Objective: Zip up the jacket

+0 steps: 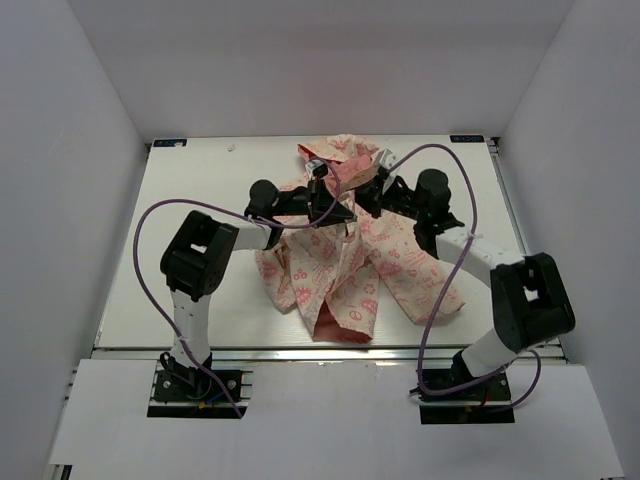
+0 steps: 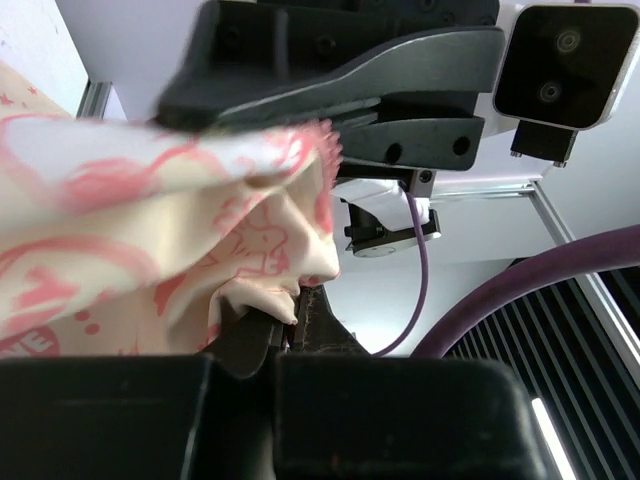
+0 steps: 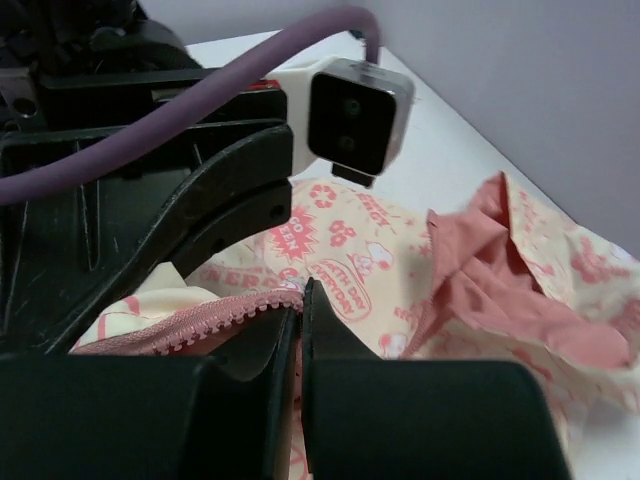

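Observation:
The jacket [image 1: 345,265], cream with pink print and pink lining, lies bunched at the middle of the table, hood at the far side. My left gripper [image 1: 345,213] and right gripper [image 1: 362,203] meet tip to tip above its chest. In the left wrist view my left gripper [image 2: 294,305] is shut on a fold of the jacket's fabric [image 2: 200,250]. In the right wrist view my right gripper [image 3: 301,305] is shut on the end of the pink zipper strip [image 3: 200,325]; the pink lining [image 3: 500,290] lies at the right. The zipper pull is hidden.
The white table [image 1: 190,190] is walled on three sides by white panels. Purple cables [image 1: 150,230] loop from both arms over the table. The other arm's camera [image 3: 355,120] hangs close in front of the right wrist.

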You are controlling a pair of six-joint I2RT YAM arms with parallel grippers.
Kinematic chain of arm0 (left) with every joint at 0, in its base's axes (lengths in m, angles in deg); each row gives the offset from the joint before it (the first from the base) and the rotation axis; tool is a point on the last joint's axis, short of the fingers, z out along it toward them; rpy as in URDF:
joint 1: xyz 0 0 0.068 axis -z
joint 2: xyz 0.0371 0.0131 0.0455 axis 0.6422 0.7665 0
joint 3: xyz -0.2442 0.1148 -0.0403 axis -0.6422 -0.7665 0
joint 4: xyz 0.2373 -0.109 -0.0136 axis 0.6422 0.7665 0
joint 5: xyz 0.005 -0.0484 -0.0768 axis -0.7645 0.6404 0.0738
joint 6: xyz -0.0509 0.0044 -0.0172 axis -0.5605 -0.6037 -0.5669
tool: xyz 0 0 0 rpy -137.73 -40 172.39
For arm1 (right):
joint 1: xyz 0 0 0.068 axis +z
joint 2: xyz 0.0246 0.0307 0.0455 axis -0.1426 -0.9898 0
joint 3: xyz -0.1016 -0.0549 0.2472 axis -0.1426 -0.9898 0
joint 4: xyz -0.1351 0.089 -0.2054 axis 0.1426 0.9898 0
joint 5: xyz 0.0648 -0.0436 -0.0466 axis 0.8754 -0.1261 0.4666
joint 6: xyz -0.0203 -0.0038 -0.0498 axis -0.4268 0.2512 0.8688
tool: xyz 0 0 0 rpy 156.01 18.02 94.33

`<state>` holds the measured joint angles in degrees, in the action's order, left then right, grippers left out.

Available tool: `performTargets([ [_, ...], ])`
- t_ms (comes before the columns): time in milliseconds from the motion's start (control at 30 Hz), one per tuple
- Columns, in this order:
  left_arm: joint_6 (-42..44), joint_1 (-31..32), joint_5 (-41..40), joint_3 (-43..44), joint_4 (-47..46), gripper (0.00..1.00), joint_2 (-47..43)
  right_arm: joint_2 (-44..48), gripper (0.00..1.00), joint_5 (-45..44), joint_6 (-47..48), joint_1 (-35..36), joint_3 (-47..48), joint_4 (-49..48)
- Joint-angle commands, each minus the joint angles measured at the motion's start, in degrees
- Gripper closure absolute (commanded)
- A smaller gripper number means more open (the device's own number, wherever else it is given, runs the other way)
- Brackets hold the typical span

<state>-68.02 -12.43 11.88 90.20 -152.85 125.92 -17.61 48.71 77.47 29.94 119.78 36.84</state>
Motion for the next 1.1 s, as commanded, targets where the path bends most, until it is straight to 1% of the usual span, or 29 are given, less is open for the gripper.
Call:
performTargets([
  [0, -0.7, 0.42, 3.86, 1.08, -28.43, 1.0, -1.13, -5.22, 1.0, 4.91, 2.33, -0.47, 4.97, -0.2],
  [67, -0.7, 0.42, 3.95, 1.08, -28.43, 1.0, -1.13, -6.55, 1.0, 8.15, 3.03, -0.12, 5.59, 0.15],
  [133, -0.62, 0.42, 4.04, 1.08, -28.43, 1.0, -0.95, -8.49, 1.0, 11.14, 3.47, -0.12, 7.34, 3.91],
  [167, -0.62, 0.42, 3.95, 1.16, -28.43, 1.0, -0.69, -9.27, 0.96, 13.33, 3.91, -0.12, 7.87, 5.58],
  [200, -0.62, 0.42, 3.95, 1.25, -28.43, 1.0, -0.77, -9.54, 0.78, 13.79, 3.56, -0.12, 7.88, 6.56],
  [267, -0.35, 0.42, 4.04, 1.43, -28.43, 1.0, -1.04, -8.15, 0.68, 13.97, 2.69, -0.2, 6.22, 6.65],
  [300, -0.18, 0.42, 3.95, 1.52, -28.51, 1.0, -1.13, -7.36, 0.59, 13.44, 1.38, -0.29, 4.9, 5.96],
  [333, 0.0, 0.42, 3.95, 1.6, -28.43, 1.0, -1.21, -6.22, 0.53, 12.4, 0.58, -0.29, 3.5, 4.21],
  [367, 0.17, 0.42, 3.95, 1.87, -28.43, 1.0, -1.39, -4.03, 0.47, 8.64, -0.56, -0.73, 0.96, 3.93],
  [400, 0.18, 0.42, 3.95, 1.96, -28.51, 1.0, -1.48, -2.97, 0.38, 6.95, -1.7, -1.08, -0.2, 3.75],
  [433, 0.26, 0.42, 3.95, 2.13, -28.43, 1.0, -1.57, -1.82, 0.32, 5.2, -4.32, -1.6, -1.34, 3.67],
  [467, 0.26, 0.42, 3.95, 2.05, -28.43, 1.0, -1.57, 0.01, 0.28, 1.52, -5.91, -3.09, -2.39, 3.4],
  [500, 0.26, 0.42, 3.86, 1.96, -28.43, 1.0, -1.65, 0.82, 0.24, 0.36, -8.02, -4.06, -4.32, 3.31],
  [533, 0.35, 0.33, 3.86, 1.96, -28.43, 1.0, -1.65, 1.52, 0.23, -2.79, -13.09, -5.29, -5.12, 3.31],
  [567, 0.53, 0.42, 3.86, 1.7, -28.51, 1.0, -1.83, 2.66, 0.22, -3.08, -15.83, -8.43, -5.65, 4.36],
  [633, 0.61, 0.42, 3.86, 1.69, -28.43, 1.0, -1.57, 3.46, 0.19, -0.9, -20.93, -12.31, -7.93, 3.93],
  [667, 0.62, 0.42, 4.12, 1.69, -28.43, 1.0, -1.57, 3.72, 0.19, 4.33, -27.05, -16.33, -9.07, 2.8],
  [700, 0.7, 0.42, 4.21, 1.69, -28.43, 1.0, -1.65, 3.64, 0.19, 8.3, -30.42, -18.12, -10.39, -3.04],
  [733, 0.96, 0.42, 4.39, 1.87, -28.43, 1.0, -1.57, 3.38, 0.18, 15.21, -38.28, -20.57, -13.19, -7.19],
  [767, 1.05, 0.42, 4.56, 2.04, -28.43, 1.0, -1.48, 2.68, 0.18, 19.63, -41.49, -21.12, -14.09, -11.84],
  [800, 1.05, 0.42, 4.82, 2.13, -28.43, 1.0, -1.48, 2.15, 0.13, 22.46, -45.09, -21.12, -14.7, -20.94],
  [833, 0.97, 0.42, 4.83, 2.74, -28.43, 1.0, -1.3, 1.71, 0.13, 24.75, -48.7, -21.03, -15.06, -24.25],
  [867, 0.97, 0.42, 5.0, 3.01, -28.43, 1.0, -0.95, 0.57, 0.11, 29.48, -56.22, -20.42, -15.32, -34.29],
  [900, 0.97, 0.42, 5.0, 3.1, -28.43, 1.0, -0.78, 0.04, 0.11, 30.74, -60.29, -20.07, -15.67, -34.39],
  [933, 0.97, 0.42, 5.0, 3.45, -28.43, 1.0, -0.69, -0.49, 0.11, 31.62, -64.77, -19.89, -16.72, -45.79],
  [967, 0.97, 0.42, 4.92, 3.45, -28.43, 1.0, -0.6, -2.23, 0.11, 33.72, -69.95, -19.46, -16.91, -52.86],
  [1000, 0.97, 0.42, 5.0, 3.54, -28.51, 1.0, -0.43, -3.47, 0.11, 34.26, -82.45, -19.45, -17.08, -60.24],
  [1033, 0.97, 0.42, 5.0, 3.63, -28.43, 1.0, -0.42, -4.61, 0.11, 34.7, -86.49, -18.93, -17.0, -68.06],
  [1067, 0.88, 0.42, 4.92, 3.63, -28.43, 1.0, -0.25, -5.06, 0.11, 35.14, -87.31, -17.79, -15.86, -67.88],
])
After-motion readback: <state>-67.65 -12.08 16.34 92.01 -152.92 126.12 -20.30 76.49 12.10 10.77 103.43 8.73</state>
